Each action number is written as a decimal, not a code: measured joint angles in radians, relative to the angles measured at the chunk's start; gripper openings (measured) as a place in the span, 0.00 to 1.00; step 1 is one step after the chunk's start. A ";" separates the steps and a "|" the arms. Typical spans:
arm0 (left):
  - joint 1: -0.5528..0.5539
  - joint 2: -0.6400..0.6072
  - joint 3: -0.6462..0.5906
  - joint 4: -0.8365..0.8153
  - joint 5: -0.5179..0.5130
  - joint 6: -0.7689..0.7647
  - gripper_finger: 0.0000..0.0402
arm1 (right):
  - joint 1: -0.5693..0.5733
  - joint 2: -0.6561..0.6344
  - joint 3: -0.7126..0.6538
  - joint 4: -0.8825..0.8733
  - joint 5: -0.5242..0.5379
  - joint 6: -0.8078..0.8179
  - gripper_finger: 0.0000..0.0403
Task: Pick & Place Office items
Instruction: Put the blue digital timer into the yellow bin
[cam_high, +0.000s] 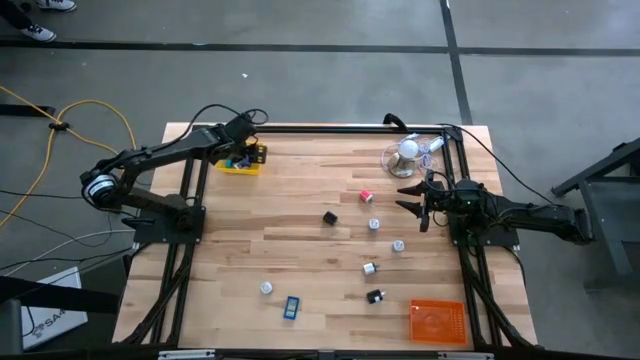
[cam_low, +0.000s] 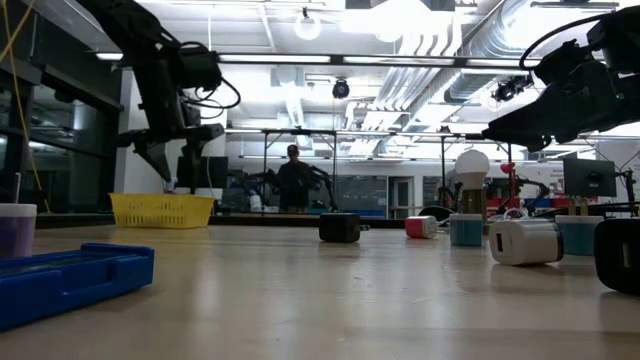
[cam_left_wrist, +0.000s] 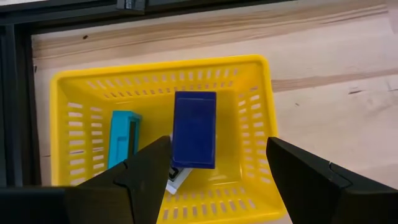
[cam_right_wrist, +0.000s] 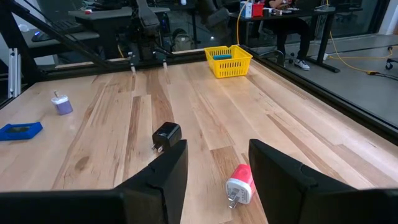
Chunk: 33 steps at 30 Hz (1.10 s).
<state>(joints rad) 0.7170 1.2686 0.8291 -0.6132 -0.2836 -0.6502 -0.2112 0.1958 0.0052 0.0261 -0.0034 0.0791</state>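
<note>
I am holding my left claw (cam_left_wrist: 211, 180) wide open over the yellow slotted plastic tray (cam_left_wrist: 255, 124), a dark blue rectangular block (cam_left_wrist: 194, 129) lying inside just beneath my fingers; my right claw (cam_right_wrist: 214, 180), partly open, is hovering beside a small red-and-white plug (cam_right_wrist: 239, 185) on the wooden tabletop (cam_right_wrist: 124, 124)

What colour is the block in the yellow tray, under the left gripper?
Dark blue block; the left wrist view shows it best.
</note>
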 joint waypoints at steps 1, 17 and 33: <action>0.000 0.000 0.000 0.000 0.000 0.000 0.64 | 0.000 0.000 0.000 0.000 0.000 0.000 0.39; -0.062 -0.031 0.000 0.074 0.103 0.237 0.64 | 0.000 0.000 0.000 0.000 0.000 0.000 0.39; -0.246 -0.153 0.000 0.072 0.106 0.364 0.64 | 0.000 0.000 0.000 0.000 0.000 0.000 0.39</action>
<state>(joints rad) 0.4711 1.1160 0.8291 -0.5415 -0.1780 -0.2862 -0.2111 0.1958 0.0054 0.0261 -0.0035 0.0789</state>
